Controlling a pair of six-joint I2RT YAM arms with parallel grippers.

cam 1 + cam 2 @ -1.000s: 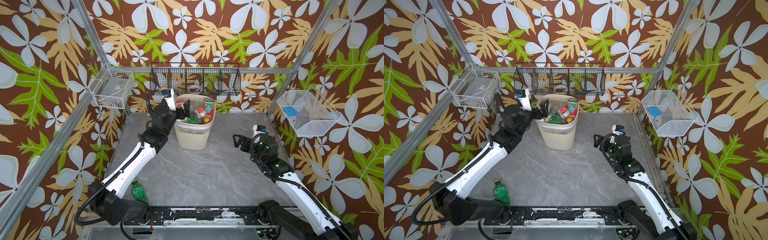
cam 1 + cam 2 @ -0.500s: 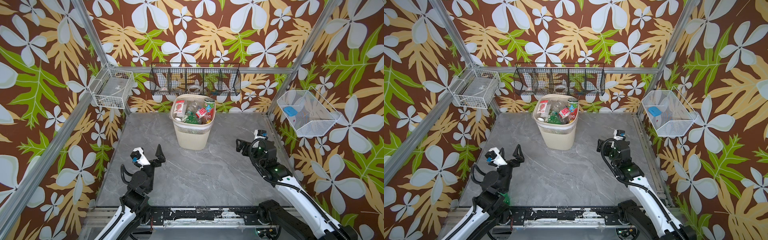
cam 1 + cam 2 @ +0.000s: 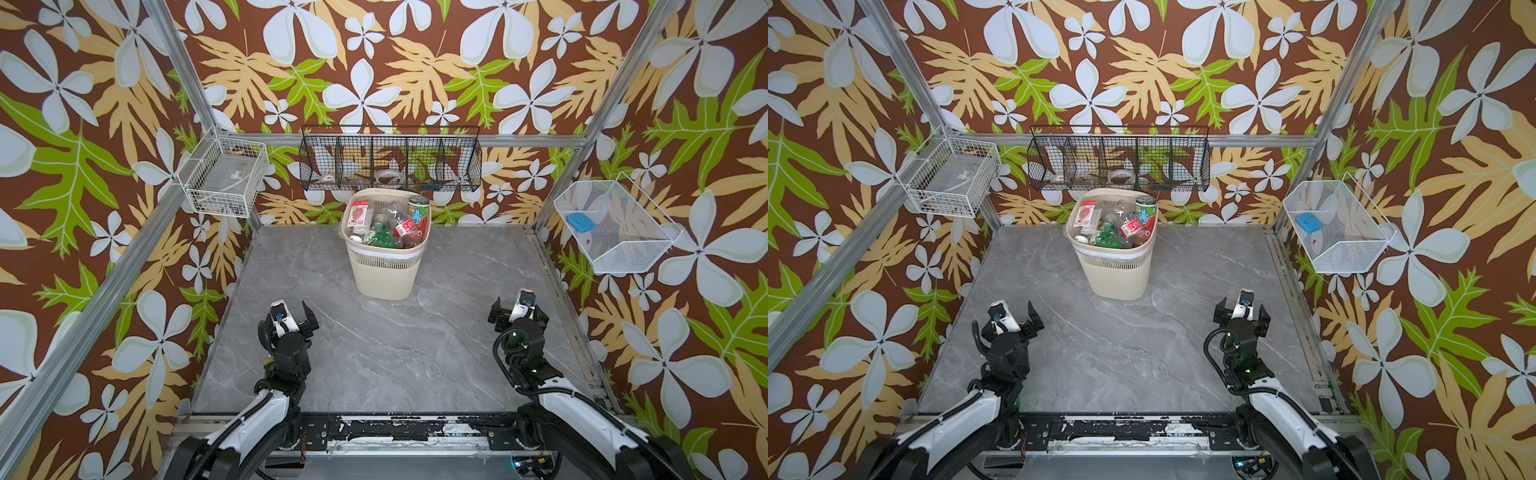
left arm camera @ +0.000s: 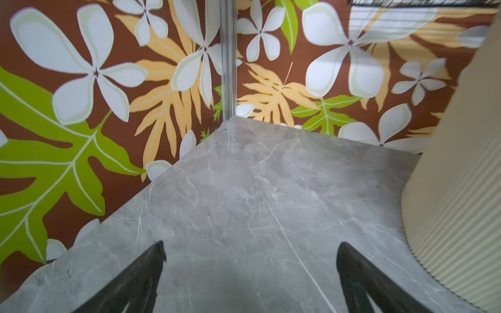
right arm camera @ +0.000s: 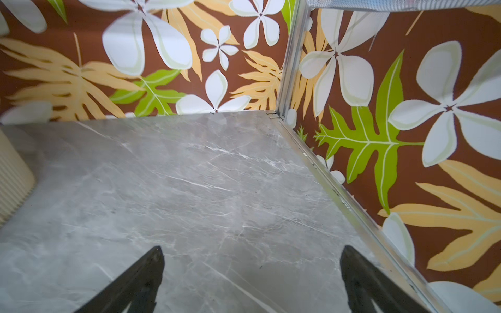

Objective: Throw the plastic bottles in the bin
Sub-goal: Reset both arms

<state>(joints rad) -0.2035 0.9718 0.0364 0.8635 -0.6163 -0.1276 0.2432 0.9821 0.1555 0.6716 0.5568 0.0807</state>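
Closest to me, both arms sit low at the front edge of the tabletop. The left claw is poised over bare grey stone on the left side. Its jaws are spread as wide as they go and it grips nothing. Its wrist view shows the two dark fingers well apart with only stone in the gap. The right claw sits the same way on the right side, near the edge rail. It is also wide open and empty, with its fingers spread over bare stone.

Further back, in the middle and near the rear wall, the bin stands upright, well apart from both claws. The bottles are heaped inside it up to the rim. There is clear plastic, some green, and red and white labels. One with a green top stands at the bin's far right corner.

Beyond that, a black basket hangs on the back wall just above the bin. White baskets hang on the left wall and the right wall.
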